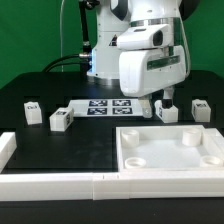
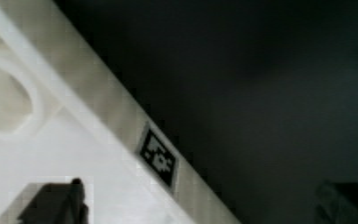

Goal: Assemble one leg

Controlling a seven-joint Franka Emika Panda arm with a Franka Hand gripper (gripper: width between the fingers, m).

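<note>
The table (image 1: pixel 70 150) has a matt black top that throws back no glare. The legs (image 1: pixel 61 119) are smooth white plastic with a dull finish, each bearing a flat printed black-and-white tag. The large tray-like piece (image 1: pixel 175 158) is the same smooth white plastic, faintly shiny around its round sockets. The marker board (image 1: pixel 108 106) looks thin, flat, matt and paper-like. The arm's shell (image 1: pixel 150 65) is glossy white plastic; the green backdrop (image 1: pixel 25 45) looks like matt cloth

Count on desk (image 1: pixel 100 145): 4 legs: first leg (image 1: pixel 32 111), second leg (image 1: pixel 60 119), third leg (image 1: pixel 166 112), fourth leg (image 1: pixel 199 108). 1 white tray piece (image 1: pixel 165 152) with round sockets. 1 marker board (image 1: pixel 105 107). 1 arm (image 1: pixel 150 60).
</note>
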